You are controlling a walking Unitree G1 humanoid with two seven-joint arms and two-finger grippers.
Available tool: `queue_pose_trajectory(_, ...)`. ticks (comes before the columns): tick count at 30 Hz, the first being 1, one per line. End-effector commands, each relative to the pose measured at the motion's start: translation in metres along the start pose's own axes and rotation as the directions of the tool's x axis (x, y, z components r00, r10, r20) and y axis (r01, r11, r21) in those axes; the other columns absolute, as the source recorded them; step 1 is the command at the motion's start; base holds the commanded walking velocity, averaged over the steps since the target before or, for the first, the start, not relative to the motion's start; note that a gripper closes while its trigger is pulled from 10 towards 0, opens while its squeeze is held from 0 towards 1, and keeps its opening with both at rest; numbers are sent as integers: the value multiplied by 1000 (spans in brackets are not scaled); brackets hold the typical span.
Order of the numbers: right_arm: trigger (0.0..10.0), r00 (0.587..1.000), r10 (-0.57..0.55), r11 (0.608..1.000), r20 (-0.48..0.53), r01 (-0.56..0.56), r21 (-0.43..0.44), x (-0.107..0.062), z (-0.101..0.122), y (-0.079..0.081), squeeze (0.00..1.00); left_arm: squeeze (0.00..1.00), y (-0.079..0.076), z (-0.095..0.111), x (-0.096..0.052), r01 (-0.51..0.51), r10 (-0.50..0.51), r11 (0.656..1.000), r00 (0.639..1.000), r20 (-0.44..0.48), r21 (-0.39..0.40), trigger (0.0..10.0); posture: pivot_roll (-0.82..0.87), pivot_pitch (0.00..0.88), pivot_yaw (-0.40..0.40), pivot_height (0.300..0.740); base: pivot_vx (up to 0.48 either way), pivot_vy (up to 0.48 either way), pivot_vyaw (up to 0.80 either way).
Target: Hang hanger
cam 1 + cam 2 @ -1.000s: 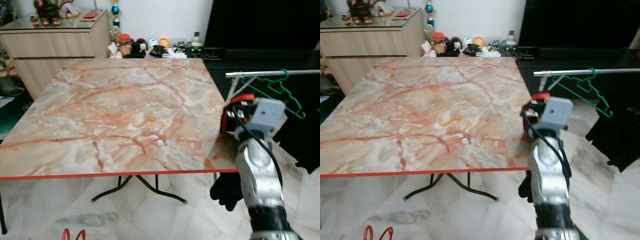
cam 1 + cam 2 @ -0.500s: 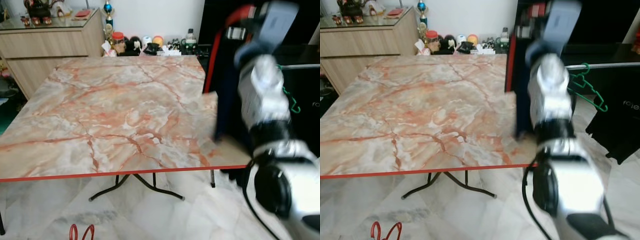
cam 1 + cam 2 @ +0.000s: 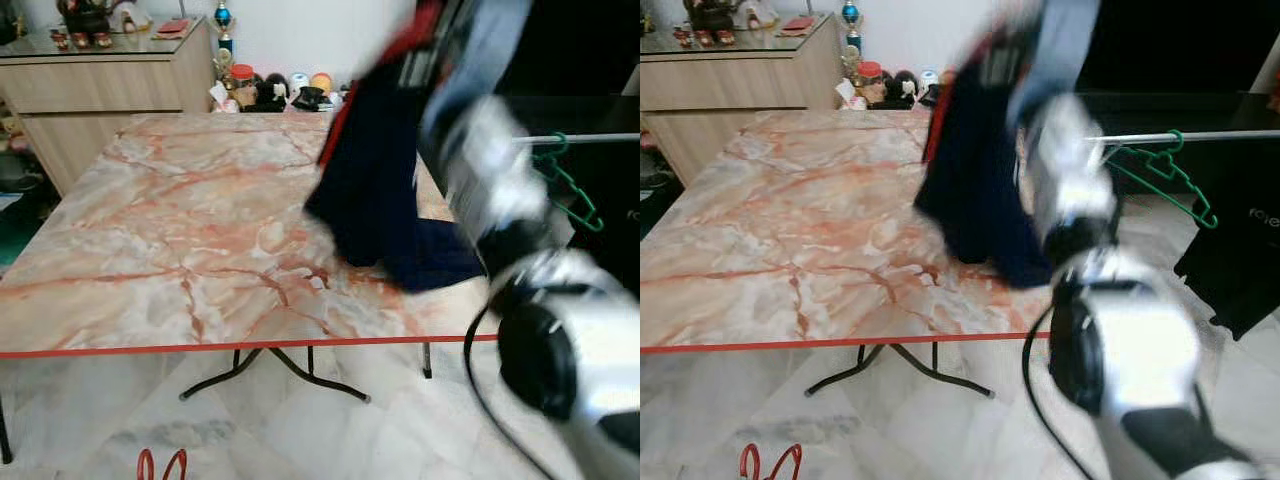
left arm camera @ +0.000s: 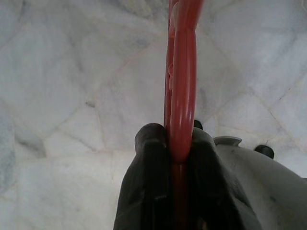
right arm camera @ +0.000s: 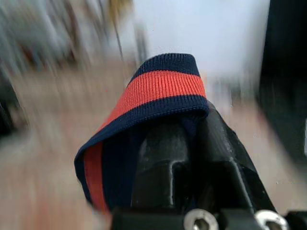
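A navy garment [image 3: 375,190] with a red band hangs over the right part of the marble table [image 3: 180,200], its lower end lying on the tabletop. My right gripper [image 5: 184,127] is shut on its striped collar [image 5: 163,88], and the arm is raised and motion-blurred. My left gripper [image 4: 170,134] hangs low over the floor, shut on a red hanger [image 4: 182,72]; the hanger's red tips [image 3: 160,465] show below the table's front edge. A green hanger [image 3: 570,185] hangs on a metal rail [image 3: 590,138] to the right of the table.
A wooden sideboard [image 3: 110,85] stands at the back left, with small jars and figurines [image 3: 290,92] along the wall behind the table. A black garment [image 3: 1240,260] hangs at the right under the rail. The table's black legs [image 3: 270,370] stand on a marble floor.
My right arm has swung up and to the left, carrying the navy garment from beside the table's right edge to over the tabletop. The red hanger stays low.
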State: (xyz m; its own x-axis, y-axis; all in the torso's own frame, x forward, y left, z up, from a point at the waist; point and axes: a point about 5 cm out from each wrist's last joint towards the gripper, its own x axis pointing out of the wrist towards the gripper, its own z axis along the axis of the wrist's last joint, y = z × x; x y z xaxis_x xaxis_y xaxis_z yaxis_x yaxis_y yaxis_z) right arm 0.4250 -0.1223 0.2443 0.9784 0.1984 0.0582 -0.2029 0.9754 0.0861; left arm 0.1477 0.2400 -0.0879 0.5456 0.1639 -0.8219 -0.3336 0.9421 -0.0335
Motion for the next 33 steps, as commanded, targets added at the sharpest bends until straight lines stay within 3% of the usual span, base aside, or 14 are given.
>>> queue_pose_trajectory(1, 10000, 999, -39, 999, 17, 40, -21, 1, 7, -4, 0, 0, 3, -7, -2, -2, 3, 1000, 1000, -28, 11, 10000, 31, 36, 11, 740, 0, 0, 0)
queue_pose_trajectory(2, 10000, 996, -90, 996, -5, 89, -14, -3, -5, -13, 0, 0, 3, -8, -2, 5, -5, 1000, 1000, -31, 14, 10000, 30, 37, 14, 740, 0, 0, 0)
queue_pose_trajectory(6, 10000, 981, -195, 980, -1, 195, 49, -9, -13, -28, 0, 0, 0, -11, -2, 16, -15, 1000, 999, -40, 27, 10000, 28, 41, 17, 740, 0, 0, 0)
queue_pose_trajectory(9, 10000, 966, -258, 966, 16, 257, 19, -14, -16, -39, 0, 0, -1, -12, -2, 22, -21, 999, 999, -42, 32, 10000, 17, 41, 16, 740, 0, 0, 0)
queue_pose_trajectory(12, 10000, 952, -306, 952, -7, 306, -18, -24, -34, -51, 0, 0, -3, -14, -2, 30, -29, 999, 999, -46, 37, 10000, 19, 41, 10, 740, 0, 0, 0)
queue_pose_trajectory(13, 10000, 953, -303, 953, -13, 303, -10, -29, -41, -53, 67, 0, -3, -15, -3, 33, -31, 999, 998, -47, 38, 10000, 23, 41, 6, 740, 0, 0, 0)
queue_pose_trajectory(14, 10000, 954, -301, 954, -14, 300, -8, -30, -43, -54, 67, 0, -3, -15, -3, 34, -32, 999, 998, -48, 38, 10000, 23, 41, 6, 740, 0, 0, 0)
queue_pose_trajectory(15, 10000, 955, -297, 955, -17, 297, -23, -33, -47, -55, 1000, 0, -3, -15, -3, 34, -32, 999, 998, -48, 37, 10000, 30, 41, 3, 740, 0, 0, 0)
queue_pose_trajectory(20, 10000, 949, -312, 948, -41, 309, -73, -67, -73, -60, 1000, 0, -3, -21, -4, 34, -31, 998, 997, -67, 47, 10000, 12, 36, 0, 740, 0, 0, 0)
queue_pose_trajectory(29, 10000, 940, -338, 937, -49, 332, -112, -101, -76, -64, 1000, 0, -1, -23, -5, 36, -32, 998, 997, -67, 54, 10000, 16, 20, -8, 740, 0, 0, 0)
queue_pose_trajectory(32, 10000, 939, -323, 946, -114, 320, -49, -111, -80, -55, 1000, 0, 1, -24, -5, 36, -32, 997, 997, -75, 64, 10000, 19, 8, -7, 740, 0, 0, 0)
queue_pose_trajectory(33, 10000, 935, -328, 940, -139, 337, 51, -110, -79, -54, 1000, 0, 1, -24, -5, 36, -32, 997, 997, -75, 64, 10000, 25, 3, -5, 740, 0, 0, 0)
